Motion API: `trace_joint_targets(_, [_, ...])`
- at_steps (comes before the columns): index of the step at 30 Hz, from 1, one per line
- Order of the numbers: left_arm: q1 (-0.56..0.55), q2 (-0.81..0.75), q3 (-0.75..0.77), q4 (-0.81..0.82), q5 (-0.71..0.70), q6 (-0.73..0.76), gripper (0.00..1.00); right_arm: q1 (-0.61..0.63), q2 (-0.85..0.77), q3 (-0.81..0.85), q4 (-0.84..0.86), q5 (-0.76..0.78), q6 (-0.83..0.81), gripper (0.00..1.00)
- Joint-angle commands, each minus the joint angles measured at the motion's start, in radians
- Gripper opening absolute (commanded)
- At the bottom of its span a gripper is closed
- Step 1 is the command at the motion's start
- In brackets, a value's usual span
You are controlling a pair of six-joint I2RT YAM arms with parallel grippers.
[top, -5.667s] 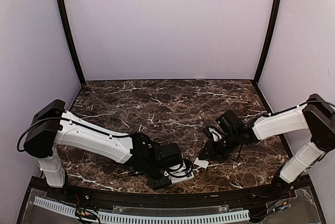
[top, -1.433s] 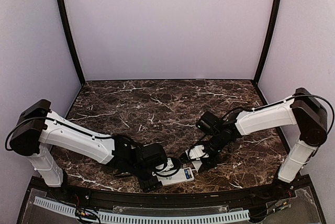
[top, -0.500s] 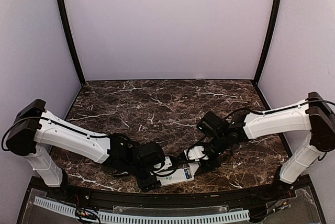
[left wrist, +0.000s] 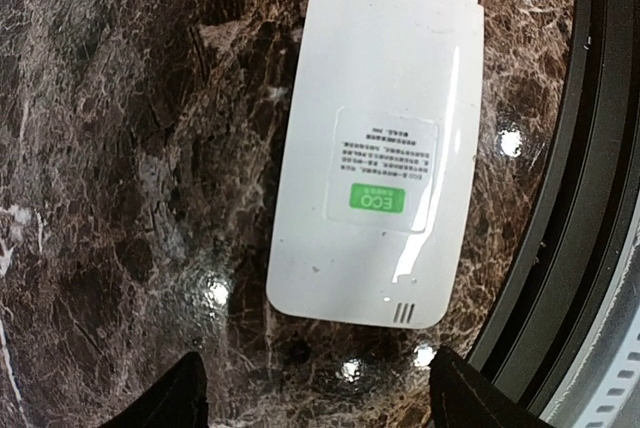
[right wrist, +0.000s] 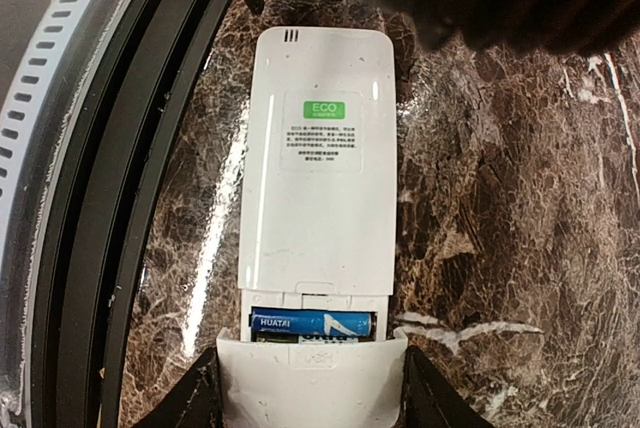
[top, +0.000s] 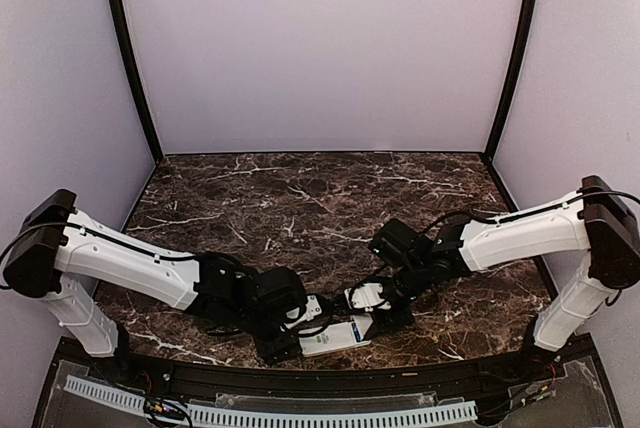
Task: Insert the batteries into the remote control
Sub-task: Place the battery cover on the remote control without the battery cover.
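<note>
The remote (right wrist: 318, 188) lies back up on the table (left wrist: 120, 148) near its front edge, a blue battery (right wrist: 312, 323) in the open compartment at one end. The right gripper (right wrist: 312, 400) pinches the white cover (right wrist: 312, 378) at that compartment's mouth. The left gripper (left wrist: 320, 403) is spread just off the remote's other end, not touching.

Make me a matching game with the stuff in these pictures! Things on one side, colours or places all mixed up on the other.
Things:
1 battery
2 ECO sticker
3 cover plate
4 table

Clues:
A green
B held in the right gripper
C dark marble
D blue, inside the remote control

Pairs: 1-D, 2-A, 3-B, 4-C
</note>
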Motion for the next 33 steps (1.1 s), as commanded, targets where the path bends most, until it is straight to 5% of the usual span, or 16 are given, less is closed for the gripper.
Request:
trace_joint_targets(1, [0.014, -0.058, -0.014, 0.008, -0.003, -0.017, 0.76, 0.022, 0.024, -0.005, 0.0, 0.026, 0.023, 0.43])
trace_joint_targets(33, [0.046, -0.094, -0.027, 0.009, 0.018, -0.017, 0.77, 0.051, 0.033, -0.016, 0.03, 0.107, 0.093, 0.43])
